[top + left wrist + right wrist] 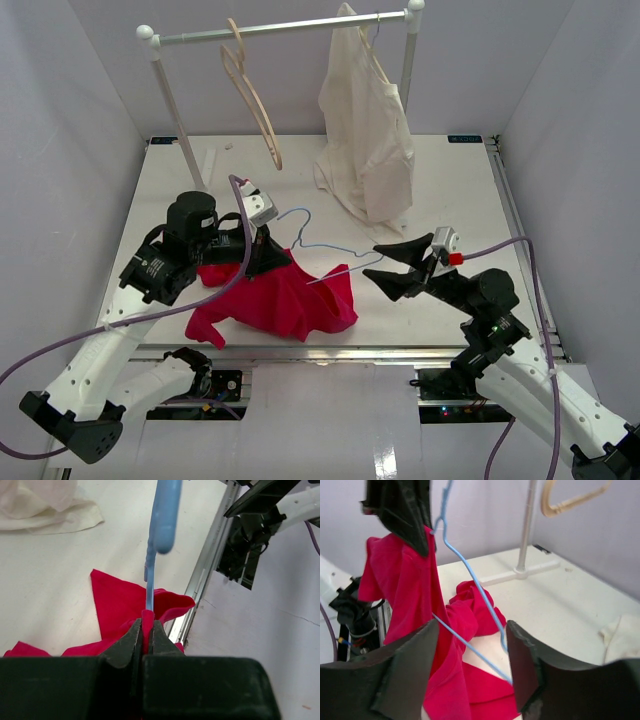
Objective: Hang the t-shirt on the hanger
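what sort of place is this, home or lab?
Probably a lab test cell: white table boxed in by plain panels, small garment rack on it, left arm, right arm at its edge.

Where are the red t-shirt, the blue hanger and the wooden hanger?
t-shirt (280, 300), top view, the middle of the crumpled red cloth.
blue hanger (164, 515), left wrist view, the blurry stretch of wire nearest the camera.
wooden hanger (276, 152), top view, its lower end.

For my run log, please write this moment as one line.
left gripper: shut on t-shirt | right gripper: open, hanger wire between fingers | t-shirt: partly lifted off table
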Tool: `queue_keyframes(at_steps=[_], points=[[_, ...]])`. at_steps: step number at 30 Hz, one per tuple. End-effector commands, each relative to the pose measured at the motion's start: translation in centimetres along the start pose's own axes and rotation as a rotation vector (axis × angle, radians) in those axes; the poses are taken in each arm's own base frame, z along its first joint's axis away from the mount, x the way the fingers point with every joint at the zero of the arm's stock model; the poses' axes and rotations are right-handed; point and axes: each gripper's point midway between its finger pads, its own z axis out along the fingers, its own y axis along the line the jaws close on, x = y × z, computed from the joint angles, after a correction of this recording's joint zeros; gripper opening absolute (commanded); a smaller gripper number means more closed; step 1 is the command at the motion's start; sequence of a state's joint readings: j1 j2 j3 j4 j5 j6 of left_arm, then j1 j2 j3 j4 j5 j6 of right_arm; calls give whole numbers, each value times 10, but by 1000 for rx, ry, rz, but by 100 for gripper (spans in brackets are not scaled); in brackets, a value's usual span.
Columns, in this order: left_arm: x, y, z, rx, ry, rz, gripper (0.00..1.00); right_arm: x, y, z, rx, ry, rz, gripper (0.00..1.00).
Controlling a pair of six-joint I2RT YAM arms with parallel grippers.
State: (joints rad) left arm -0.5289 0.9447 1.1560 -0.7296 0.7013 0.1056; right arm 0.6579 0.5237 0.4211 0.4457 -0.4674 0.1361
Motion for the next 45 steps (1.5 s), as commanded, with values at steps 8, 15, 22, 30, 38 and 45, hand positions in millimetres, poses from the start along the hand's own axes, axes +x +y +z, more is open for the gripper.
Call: queue_keyframes(at_steps=[8,15,22,30,38,45], points=[[-42,20,-18,-214,-261,-76,0,27,-36,2,278,122,339,67],[-21,31,-11,-253,-272,-99,0,43,-25,22,246,153,391,65],[-13,36,-7,-265,-268,-112,0,75,-9,43,296,256,374,64],[-14,33,-11,-265,-295,-107,0,110,3,49,359,366,363,60],[-14,34,-12,-276,-309,-110,0,137,8,38,416,361,380,40],[-14,32,-12,-263,-319,-95,0,142,6,39,427,365,371,15]])
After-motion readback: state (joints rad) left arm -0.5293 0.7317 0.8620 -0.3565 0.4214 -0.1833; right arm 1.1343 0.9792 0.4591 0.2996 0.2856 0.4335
